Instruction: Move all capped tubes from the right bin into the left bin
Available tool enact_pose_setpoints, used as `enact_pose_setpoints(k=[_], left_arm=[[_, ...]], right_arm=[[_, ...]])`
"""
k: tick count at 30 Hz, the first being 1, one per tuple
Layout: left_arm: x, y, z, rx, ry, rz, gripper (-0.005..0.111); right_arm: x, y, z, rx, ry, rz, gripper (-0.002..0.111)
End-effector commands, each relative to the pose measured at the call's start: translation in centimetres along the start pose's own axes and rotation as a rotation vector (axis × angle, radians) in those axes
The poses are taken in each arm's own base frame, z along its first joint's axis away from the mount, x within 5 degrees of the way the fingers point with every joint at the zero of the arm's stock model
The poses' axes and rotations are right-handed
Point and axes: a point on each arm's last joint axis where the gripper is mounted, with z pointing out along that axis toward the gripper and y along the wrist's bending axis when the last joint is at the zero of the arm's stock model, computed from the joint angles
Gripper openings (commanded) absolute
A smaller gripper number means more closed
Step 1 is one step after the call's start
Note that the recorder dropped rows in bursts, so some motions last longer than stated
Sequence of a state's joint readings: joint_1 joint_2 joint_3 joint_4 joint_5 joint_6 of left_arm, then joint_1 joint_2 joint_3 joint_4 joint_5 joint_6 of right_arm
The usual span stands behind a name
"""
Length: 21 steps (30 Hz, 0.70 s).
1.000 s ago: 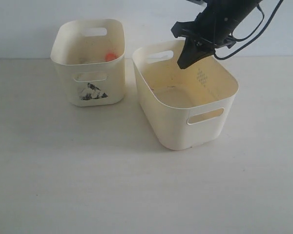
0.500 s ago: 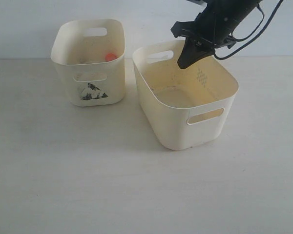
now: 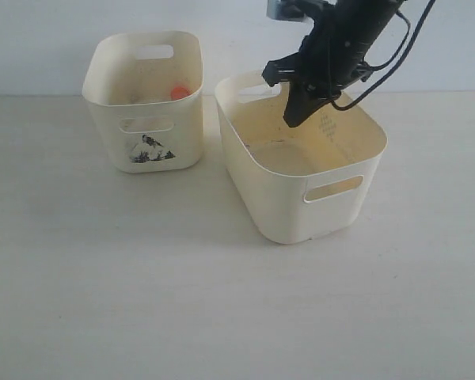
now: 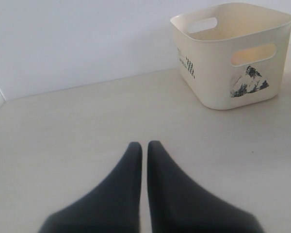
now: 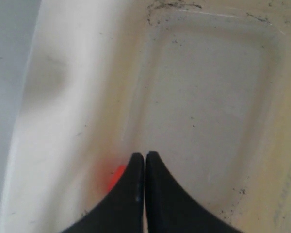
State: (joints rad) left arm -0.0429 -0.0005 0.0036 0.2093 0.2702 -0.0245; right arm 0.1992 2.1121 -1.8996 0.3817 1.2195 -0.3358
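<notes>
**Capped tube (image 5: 117, 177) lies right at the right claw (image 5: 145, 156)**

Only the tube's orange-red cap shows, low against a side wall of the right bin (image 3: 332, 210), just beside the claw's tips. Its long axis is hidden. This claw is pinched shut and empty. The left claw (image 4: 144, 145), also closed on nothing, is over the table (image 4: 63, 121), well apart from the left bin (image 4: 218, 73), so the right arm is nearer.

The right bin (image 3: 277, 206) is standing open-topped, its mouth leaving room around the right end effector (image 3: 290, 120) hanging there. Inside, one side wall is crowding a capped tube (image 5: 116, 177) lying at its foot. A narrow gap is separating it from the open left bin (image 3: 103, 134). Bare counter (image 3: 142, 301) is stretching wide in front.
</notes>
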Motion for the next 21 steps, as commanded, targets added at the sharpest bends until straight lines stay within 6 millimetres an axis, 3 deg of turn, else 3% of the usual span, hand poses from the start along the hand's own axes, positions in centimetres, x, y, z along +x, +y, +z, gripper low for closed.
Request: enact_pose_setpoints(k=[1,8,11,16,21], left_arm=[[-0.2,0.0,0.0,0.002,-0.012,-0.017,0.004],[-0.2,0.0,0.0,0.002,-0.012,-0.017,0.004],[-0.2,0.0,0.0,0.002,-0.012,-0.017,0.004],[-0.2,0.0,0.0,0.002,-0.012,-0.017,0.004],[-0.2,0.0,0.0,0.002,-0.012,-0.017,0.004]], right_arm=[[0.3,-0.6,-0.3,0.073,0.018,0.093,0.0],[0.3,-0.4,-0.2,0.072,0.019,0.121,0.0],[0.3,-0.5,-0.2,0.087,0.025,0.055,0.0],[0.5,-1.2,-0.3,0.154,0.063,-0.179,0.0],[0.6,-1.5,-0.4,0.169,0.106,-0.532,0.0]])
